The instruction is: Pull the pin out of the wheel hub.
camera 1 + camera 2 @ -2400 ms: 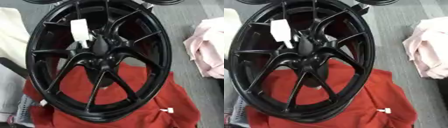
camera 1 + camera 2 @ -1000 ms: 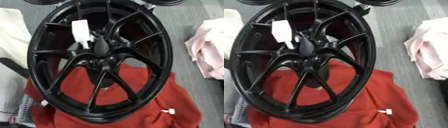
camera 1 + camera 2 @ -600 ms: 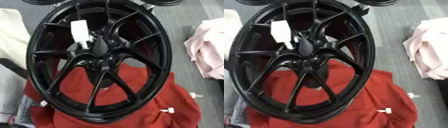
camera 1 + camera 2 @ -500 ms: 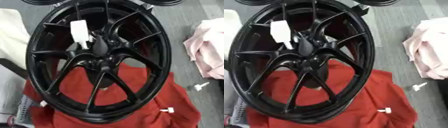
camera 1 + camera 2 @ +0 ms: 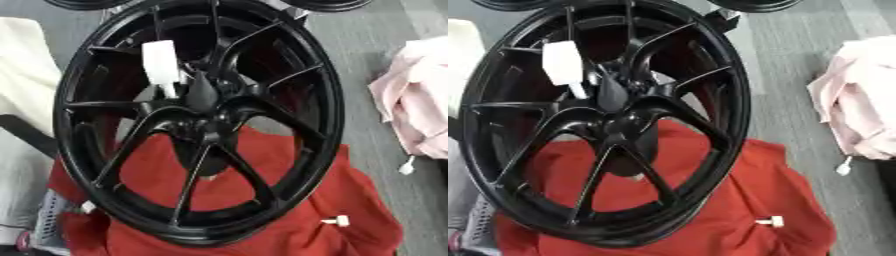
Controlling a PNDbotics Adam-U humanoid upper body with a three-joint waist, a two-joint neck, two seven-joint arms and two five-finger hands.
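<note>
Overhead, black wheel hub point(image 5: 197, 120) lies tilted on a red cloth point(image 5: 262, 205), filling most of both views. White tag-like piece point(image 5: 161, 62) sits among the upper-left spokes, narrow stem pointing down toward the centre; whether this is the pin, cannot tell. Small white pin-shaped piece point(image 5: 335, 220) rests on the cloth at lower right. Another small white piece point(image 5: 407, 166) just below a pink garment point(image 5: 416, 105) at right. Neither hand shows, so fingers' state unknown.

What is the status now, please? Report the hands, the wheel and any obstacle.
Neither robot hand in view. Black wheel lies on red cloth. White pin lies loose on the cloth. Nothing blocking the hub.
</note>
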